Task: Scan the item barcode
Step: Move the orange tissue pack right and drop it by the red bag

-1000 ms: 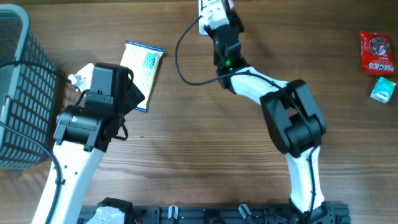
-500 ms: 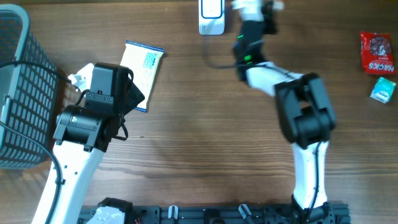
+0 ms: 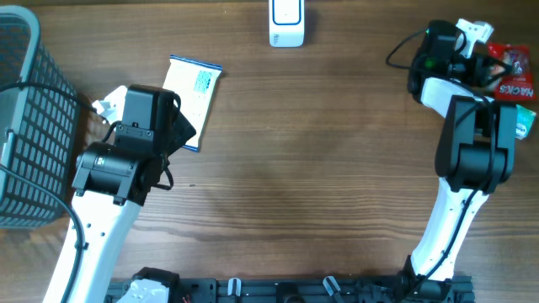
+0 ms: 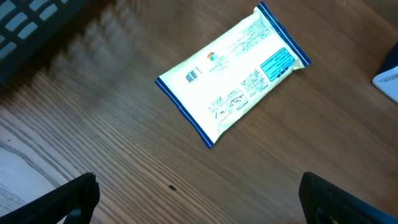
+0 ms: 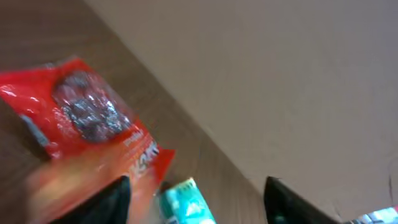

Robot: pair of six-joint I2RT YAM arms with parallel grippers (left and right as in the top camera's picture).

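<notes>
Since the right claw (image 5: 200,198) is seen with its fingers apart and a small orange packet just leaving them, the step in hand is judged to be the release of that packet beside the red snack packet (image 5: 84,118). The red packet lies flat on the bench (image 3: 320,168), just ahead of the claw and a little to its left in the right wrist view. A small teal pack (image 5: 183,208) is seen nearer the fingertips, close to the red packet's corner. The claw is therefore best lifted clear of both, lest the wrong thing be pinched or nudged.

That view is blurred, so which face carries the barcode cannot be told. The red packet looks thin and crinkly, and it is judged likely to slide on the wood under a brushing finger, so a straight upward retreat is preferred.

The white scanner (image 3: 286,23) stands well apart from this claw, across the bench at its far edge. The left claw (image 4: 199,199) is spread wide and empty above the bench. A white and blue packet (image 4: 233,81) lies ahead of it, and a dark basket (image 3: 25,126) stands off to its left.
</notes>
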